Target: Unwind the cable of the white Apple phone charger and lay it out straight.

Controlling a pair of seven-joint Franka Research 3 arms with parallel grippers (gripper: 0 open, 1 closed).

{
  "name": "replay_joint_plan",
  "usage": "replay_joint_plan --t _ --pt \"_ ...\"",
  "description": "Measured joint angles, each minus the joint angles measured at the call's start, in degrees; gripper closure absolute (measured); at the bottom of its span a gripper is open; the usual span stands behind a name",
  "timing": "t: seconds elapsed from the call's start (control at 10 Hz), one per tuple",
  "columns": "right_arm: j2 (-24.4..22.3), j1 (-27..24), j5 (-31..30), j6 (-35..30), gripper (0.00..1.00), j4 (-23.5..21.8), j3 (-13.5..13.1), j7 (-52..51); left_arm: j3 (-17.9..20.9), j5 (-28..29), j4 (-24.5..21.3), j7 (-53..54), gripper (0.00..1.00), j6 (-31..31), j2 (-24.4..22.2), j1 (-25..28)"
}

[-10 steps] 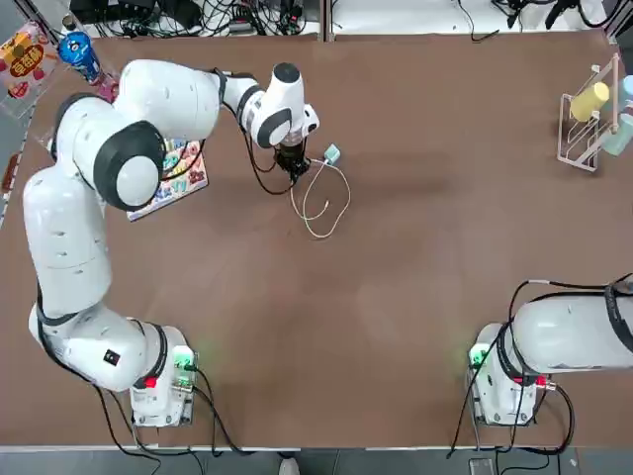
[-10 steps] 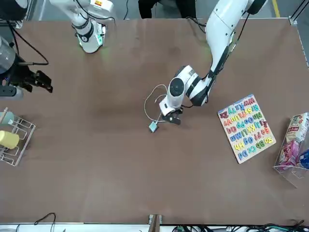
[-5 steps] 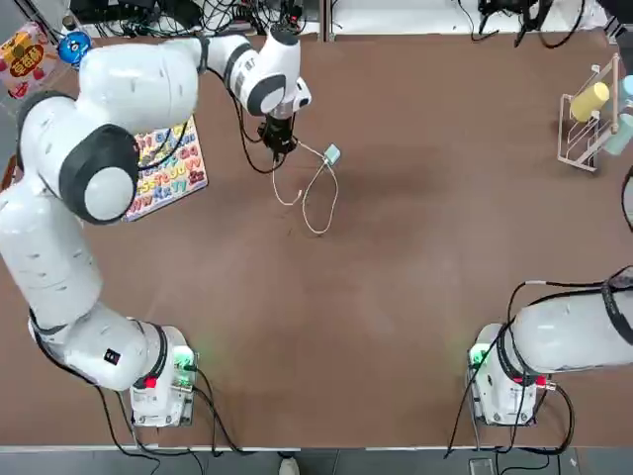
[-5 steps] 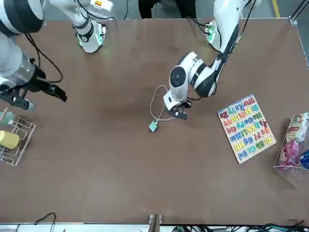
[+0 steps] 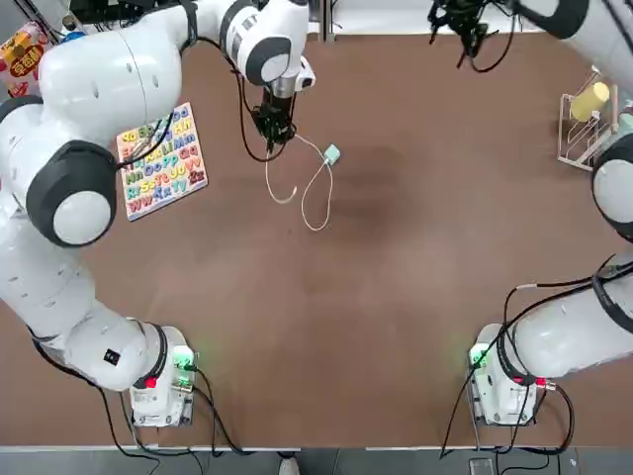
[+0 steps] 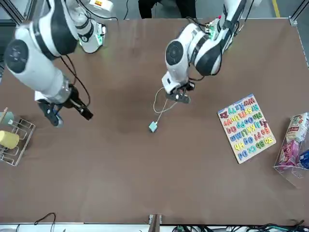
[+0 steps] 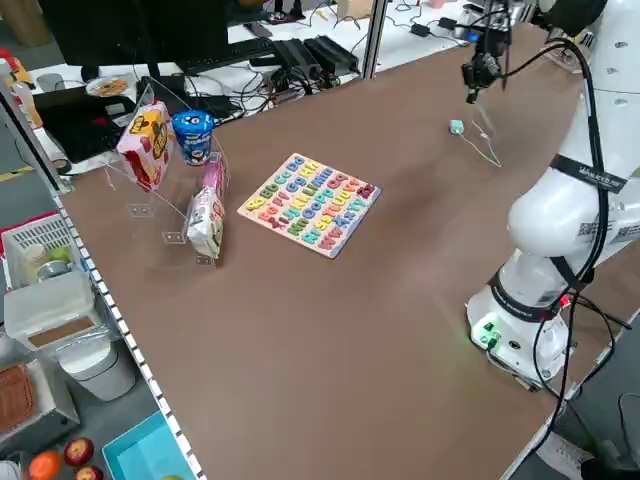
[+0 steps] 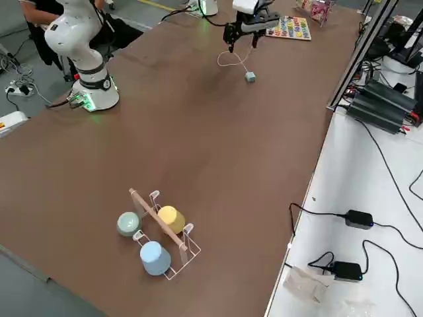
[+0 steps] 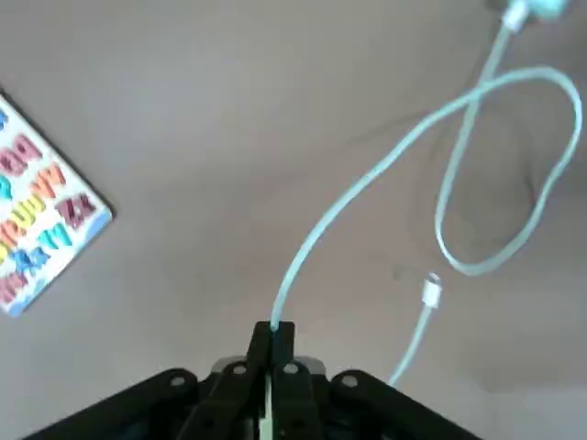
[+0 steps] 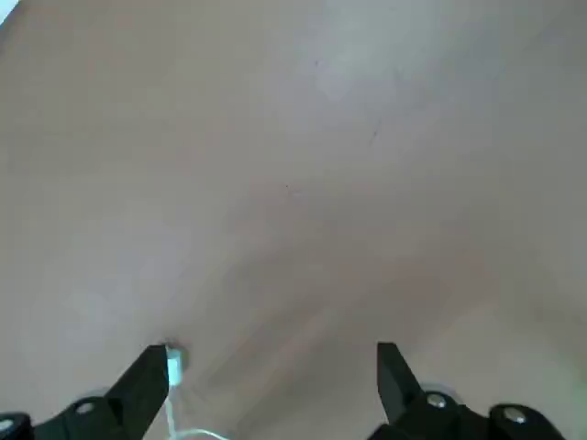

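White cord runs up into the left pincer [image 9: 273, 330], whose two black fingers are together, clamped on the cable [image 9: 348, 188]. That pincer is over the far part of the worktop [image 5: 396, 297], on its left half. From the grip, the cable runs toward the right, crosses itself near the plug and makes a narrow loop reaching back toward the robot's bases. The pale bluish plug block of the white Apple phone charger [image 5: 331, 154] lies on the worktop to the right of the left pincer, a little apart from it. Out of the grip's other side comes a short curved tail, its white connector tip [image 9: 431, 291] free, on the base side of that same pincer.

The right pincer [image 10: 271, 351] hangs well to the right of the left one, toward the far edge, its fingers wide apart with nothing between them. Farther right of it stands a white wire rack [image 5: 577, 134] with a yellow cup [image 8: 171, 218], a blue cup [image 8: 155, 257] and a pale green one. To the left pincer's left lies the bright alphabet board [image 6: 246, 128], and beyond that, snack bags [image 6: 290, 153].
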Motion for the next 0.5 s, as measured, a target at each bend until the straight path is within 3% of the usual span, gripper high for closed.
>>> replay_joint_plan --t 0.2,0.5 --pt "3.32 2.64 0.04 3.77 0.0 -0.08 -0.01 8.82 -4.6 -2.47 0.08 -3.19 0.96 -4.87 -2.32 -0.36" --pt "7.97 8.32 0.02 7.6 0.0 -0.12 -0.01 12.67 -13.96 -4.94 0.1 -10.26 0.96 -7.76 -5.62 -0.68"
